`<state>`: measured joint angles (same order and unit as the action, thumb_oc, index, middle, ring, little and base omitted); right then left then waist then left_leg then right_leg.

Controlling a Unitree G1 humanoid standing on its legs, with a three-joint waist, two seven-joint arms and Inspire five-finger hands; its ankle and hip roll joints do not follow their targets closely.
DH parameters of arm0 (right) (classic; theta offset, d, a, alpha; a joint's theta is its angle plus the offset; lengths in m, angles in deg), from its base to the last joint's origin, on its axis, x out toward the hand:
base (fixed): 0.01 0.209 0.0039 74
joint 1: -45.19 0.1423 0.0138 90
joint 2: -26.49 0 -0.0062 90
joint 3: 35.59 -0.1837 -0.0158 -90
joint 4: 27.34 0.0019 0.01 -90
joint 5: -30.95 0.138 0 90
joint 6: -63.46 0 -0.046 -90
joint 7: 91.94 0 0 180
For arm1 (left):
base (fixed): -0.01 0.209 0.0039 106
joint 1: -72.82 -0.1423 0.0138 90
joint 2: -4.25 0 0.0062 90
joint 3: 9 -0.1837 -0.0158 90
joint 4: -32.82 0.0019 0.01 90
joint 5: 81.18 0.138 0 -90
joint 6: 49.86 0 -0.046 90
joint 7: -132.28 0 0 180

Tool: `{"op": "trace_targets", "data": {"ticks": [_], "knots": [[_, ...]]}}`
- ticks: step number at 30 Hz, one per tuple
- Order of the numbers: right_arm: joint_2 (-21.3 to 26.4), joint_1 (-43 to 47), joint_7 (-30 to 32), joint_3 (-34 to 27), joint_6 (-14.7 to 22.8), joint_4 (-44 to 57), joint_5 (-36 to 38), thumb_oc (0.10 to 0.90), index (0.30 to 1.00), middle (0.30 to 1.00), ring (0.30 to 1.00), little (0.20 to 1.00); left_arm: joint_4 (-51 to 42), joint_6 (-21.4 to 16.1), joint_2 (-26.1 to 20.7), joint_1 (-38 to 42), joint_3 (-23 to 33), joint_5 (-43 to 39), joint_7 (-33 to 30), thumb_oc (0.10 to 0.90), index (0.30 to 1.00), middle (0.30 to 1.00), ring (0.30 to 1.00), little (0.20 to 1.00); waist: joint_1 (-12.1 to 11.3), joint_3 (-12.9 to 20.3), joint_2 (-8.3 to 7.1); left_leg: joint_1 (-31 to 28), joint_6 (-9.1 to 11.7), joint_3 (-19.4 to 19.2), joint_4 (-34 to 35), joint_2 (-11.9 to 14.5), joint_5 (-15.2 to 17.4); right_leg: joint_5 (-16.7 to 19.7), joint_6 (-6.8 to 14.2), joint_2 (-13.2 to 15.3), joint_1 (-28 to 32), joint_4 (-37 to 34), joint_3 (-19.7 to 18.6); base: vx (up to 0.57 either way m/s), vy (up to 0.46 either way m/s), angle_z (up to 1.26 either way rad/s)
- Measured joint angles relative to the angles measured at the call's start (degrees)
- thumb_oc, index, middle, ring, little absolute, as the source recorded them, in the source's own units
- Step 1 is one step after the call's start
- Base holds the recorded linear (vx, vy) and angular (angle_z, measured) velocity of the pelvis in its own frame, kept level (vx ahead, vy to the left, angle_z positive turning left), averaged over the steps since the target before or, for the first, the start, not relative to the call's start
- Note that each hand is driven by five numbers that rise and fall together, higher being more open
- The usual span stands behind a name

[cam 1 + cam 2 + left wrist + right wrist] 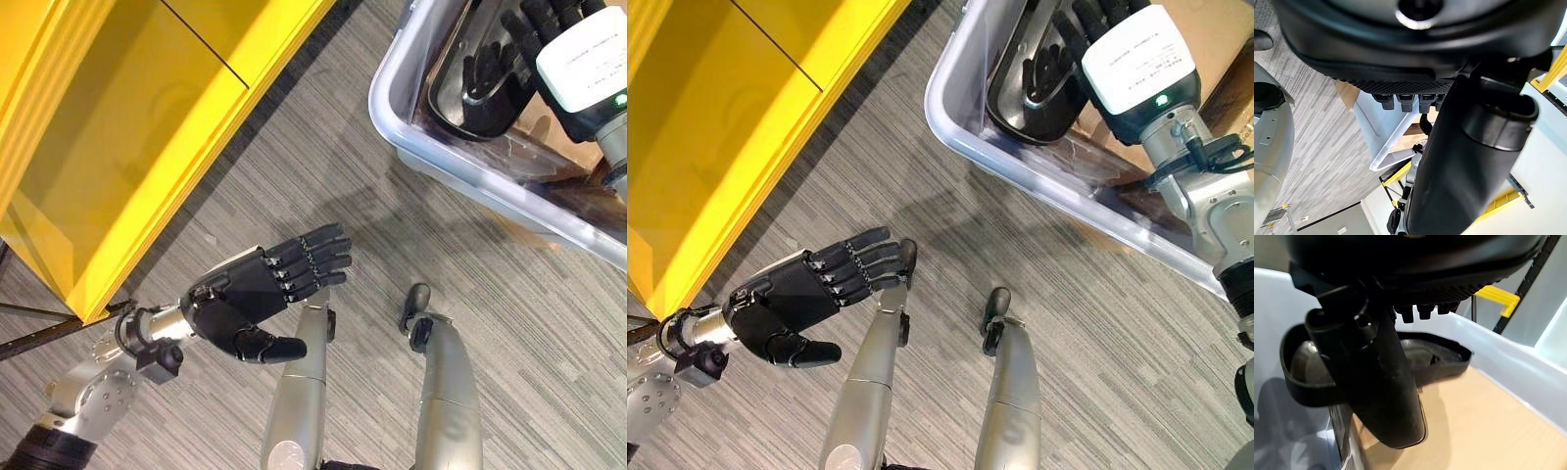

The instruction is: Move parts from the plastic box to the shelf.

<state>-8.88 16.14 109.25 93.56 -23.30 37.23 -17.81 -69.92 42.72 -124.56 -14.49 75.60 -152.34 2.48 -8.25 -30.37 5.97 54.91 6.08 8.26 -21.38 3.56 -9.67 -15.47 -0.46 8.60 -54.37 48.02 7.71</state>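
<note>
Eye views — left hand point(257, 294): I see it over the grey floor point(392, 245), fingers straight, holding nothing, well apart from the plastic box point(411, 147).
Eye views — right hand point(1078, 29): reaches into the plastic box above the black part point(1038, 98); its fingers are open.
Eye views — shelf point(147, 127): yellow, well apart from the plastic box.
Left wrist view — I see the box's pale wall past relaxed fingers point(1405, 100).
Right wrist view — the black part lies inside the box beside cardboard point(1488, 421); grip open.
</note>
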Motion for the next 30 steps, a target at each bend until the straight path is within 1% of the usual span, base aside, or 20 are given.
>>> {"op": "trace_targets", "data": {"ticks": [4,7,8,9,11,14,15,18,19,20,21,22,23,24,25,26,27,28,29,30], "knots": [[0.2,0.9,-0.1,1.3,0.0,1.2,1.0,0.9,1.0,1.0,1.0,1.0,-0.3,0.0,-0.6,2.9,-0.1,-1.9,-1.7,0.9,1.0,1.0,1.0,1.0,0.3,0.0,0.02,5.2,0.1,0.1,-6.4,-0.7,2.4,-1.3,-0.1,0.3,-4.5,4.4,-1.0,0.01,-0.001,-0.01],[2.4,2.2,0.7,1.7,-1.2,3.8,2.6,0.9,1.0,1.0,1.0,1.0,-0.3,0.0,-0.9,3.2,0.0,-3.0,-2.6,0.9,1.0,1.0,1.0,1.0,0.5,0.0,0.03,10.0,0.0,0.2,-12.7,-1.1,4.8,-3.0,-0.7,0.4,-8.3,8.6,-1.9,0.03,-0.011,-0.05],[2.8,2.6,0.7,1.7,-1.7,4.1,3.1,0.9,1.0,1.0,1.0,1.0,-0.3,0.0,-0.9,3.1,-0.1,-2.9,-2.8,0.9,1.0,1.0,1.0,1.0,0.5,0.0,0.03,10.9,0.2,0.2,-13.6,-1.2,5.0,-3.1,-0.7,0.4,-9.1,9.3,-2.0,0.07,-0.029,0.03],[4.7,2.6,1.6,1.8,-2.3,4.7,5.3,0.9,1.0,1.0,1.0,1.0,-0.8,-0.1,-1.4,2.9,-0.6,-3.4,-3.0,0.9,1.0,1.0,1.0,1.0,0.5,0.0,-0.02,13.6,0.0,0.8,-17.5,-2.5,6.4,-4.2,-0.6,0.6,-11.8,12.6,-3.1,0.06,-0.027,0.02],[6.2,3.4,3.1,1.7,-2.8,5.1,6.4,0.9,1.0,1.0,1.0,1.0,-1.0,-0.3,-1.6,2.8,-1.1,-4.6,-2.9,0.9,1.0,1.0,1.0,1.0,0.5,0.1,-0.02,17.1,0.3,1.3,-21.8,-3.4,8.2,-5.2,-0.4,0.6,-14.8,15.7,-4.0,0.05,-0.023,-0.03],[7.4,6.1,5.2,1.2,-3.6,5.2,7.3,0.9,1.0,1.0,1.0,1.0,-0.5,-0.3,-1.7,3.2,-1.3,-5.1,-2.9,0.9,1.0,1.0,1.0,1.0,1.5,0.1,0.01,22.3,0.7,1.7,-26.5,-4.5,9.5,-6.2,0.5,0.3,-19.7,19.7,-5.6,0.07,-0.008,-0.06],[8.1,7.9,5.5,1.3,-4.2,5.0,7.3,0.9,1.0,1.0,1.0,1.0,0.1,-0.3,-2.4,3.8,-1.5,-5.0,-2.9,0.9,1.0,1.0,1.0,1.0,2.0,0.1,0.05,24.9,0.6,1.7,-30.0,-5.9,10.4,-6.6,1.0,-0.5,-22.4,22.7,-7.3,0.1,0.006,-0.01],[9.0,8.8,5.5,0.8,-4.8,4.5,7.5,0.9,1.0,1.0,1.0,1.0,0.2,-0.4,-3.0,4.0,-1.2,-5.8,-2.1,0.9,1.0,1.0,1.0,1.0,2.0,0.1,0.09,28.3,0.8,1.6,-35.6,-7.1,12.0,-7.9,1.9,-0.6,-25.5,27.2,-9.1,0.13,0.041,-0.03],[9.5,10.5,4.9,2.2,-4.7,4.3,8.0,0.9,1.0,1.0,1.0,1.0,0.9,0.1,-3.0,4.7,-1.5,-7.2,-1.3,0.9,1.0,1.0,1.0,1.0,2.1,0.1,0.09,29.8,0.2,1.9,-39.6,-8.6,14.5,-8.8,2.1,-0.6,-26.8,30.0,-10.2,0.1,0.028,-0.14],[9.6,11.4,3.9,2.2,-4.7,4.4,8.7,0.9,1.0,1.0,1.0,1.0,1.1,0.2,-2.9,5.1,-1.4,-7.7,-1.2,0.9,1.0,1.0,1.0,1.0,1.9,0.2,0.11,31.5,0.6,1.7,-42.5,-9.1,15.0,-9.6,3.1,-0.7,-28.4,32.6,-11.3,0.15,0.041,-0.14],[9.6,12.2,3.4,2.2,-4.7,4.4,9.0,0.839,0.915,0.915,0.915,0.915,1.3,0.2,-2.9,5.8,-1.4,-8.0,-1.2,0.9,1.0,1.0,1.0,1.0,2.1,0.2,0.11,32.6,0.6,1.4,-42.7,-9.2,15.0,-9.8,3.3,-0.8,-29.5,33.0,-11.7,0.14,0.042,-0.13],[9.8,13.7,2.4,2.4,-4.5,4.3,9.7,0.686,0.701,0.701,0.701,0.701,2.0,0.6,-3.4,7.2,-1.6,-8.9,-1.2,0.9,1.0,1.0,1.0,1.0,2.3,0.2,0.11,33.8,0.6,1.3,-43.7,-9.2,15.0,-11.9,1.9,-1.7,-30.6,36.9,-11.8,0.12,0.044,0.04],[9.9,14.3,1.2,2.7,-4.5,4.2,10.7,0.518,0.465,0.465,0.465,0.465,2.8,0.9,-4.3,8.2,-1.7,-9.5,-1.2,0.9,1.0,1.0,1.0,1.0,2.5,0.2,-0.01,34.8,0.6,1.1,-46.0,-9.5,15.0,-13.9,0.2,-2.5,-30.2,41.4,-11.2,0.09,0.039,0.17],[10.2,14.5,0.4,2.7,-4.4,3.9,11.5,0.4,0.3,0.3,0.3,0.3,3.2,0.8,-5.1,8.8,-1.5,-9.8,-1.2,0.9,1.0,1.0,1.0,1.0,2.8,0.2,-0.24,35.8,1.0,0.7,-47.4,-10.1,15.0,-16.2,1.3,-2.9,-29.9,42.4,-11.6,0.06,0.028,0.24],[10.2,15.8,-0.2,2.5,-4.4,3.1,12.3,0.4,0.3,0.3,0.3,0.3,3.8,0.7,-5.0,9.3,-1.2,-9.9,-1.3,0.9,1.0,1.0,1.0,1.0,3.2,0.2,-0.23,36.9,1.0,0.4,-48.2,-10.1,15.2,-16.5,0.9,-2.6,-31.1,43.0,-11.9,0.07,0.042,0.11],[10.0,16.9,-0.7,2.7,-4.3,2.3,13.6,0.4,0.3,0.3,0.3,0.3,4.5,0.8,-5.0,9.5,-1.5,-10.5,-1.3,0.9,1.0,1.0,1.0,1.0,3.3,0.3,-0.24,38.0,-0.5,0.5,-50.8,-10.7,17.9,-16.5,0.9,-2.4,-31.9,43.0,-11.9,0.07,0.05,-0.19],[9.9,17.0,-0.6,2.9,-4.2,1.7,14.0,0.4,0.3,0.3,0.3,0.3,5.0,1.2,-5.0,8.9,-2.0,-10.7,-1.3,0.9,1.0,1.0,1.0,1.0,3.0,0.3,-0.17,37.8,-1.4,0.6,-52.7,-10.9,19.4,-16.5,1.0,-2.5,-32.1,43.3,-11.9,0.08,0.066,-0.44],[9.9,16.9,-0.5,2.9,-3.8,0.6,14.0,0.4,0.3,0.3,0.3,0.3,6.0,1.7,-5.0,8.5,-2.4,-10.7,-1.2,0.9,1.0,1.0,1.0,1.0,2.6,0.3,-0.18,37.7,-0.7,0.5,-53.2,-11.0,19.1,-16.7,1.1,-3.1,-32.2,44.4,-11.9,0.06,0.046,-0.33],[9.8,16.5,-0.6,3.2,-3.6,0.3,14.8,0.4,0.3,0.3,0.3,0.3,7.6,1.9,-5.1,8.5,-2.3,-10.8,-1.2,0.9,1.0,1.0,1.0,1.0,3.1,0.3,-0.2,37.7,-0.6,-0.4,-53.7,-10.7,19.1,-18.5,0.1,-3.4,-31.9,46.5,-12.3,0.04,0.04,-0.04],[9.9,16.2,-0.7,3.3,-3.6,0.3,15.6,0.4,0.3,0.3,0.3,0.3,8.4,1.9,-5.2,8.5,-2.1,-11.3,-1.3,0.9,1.0,1.0,1.0,1.0,3.5,0.4,-0.29,37.7,-0.6,-1.1,-53.8,-10.7,19.1,-19.1,-0.3,-3.7,-30.6,46.6,-12.1,0.02,0.029,0.23]]}}
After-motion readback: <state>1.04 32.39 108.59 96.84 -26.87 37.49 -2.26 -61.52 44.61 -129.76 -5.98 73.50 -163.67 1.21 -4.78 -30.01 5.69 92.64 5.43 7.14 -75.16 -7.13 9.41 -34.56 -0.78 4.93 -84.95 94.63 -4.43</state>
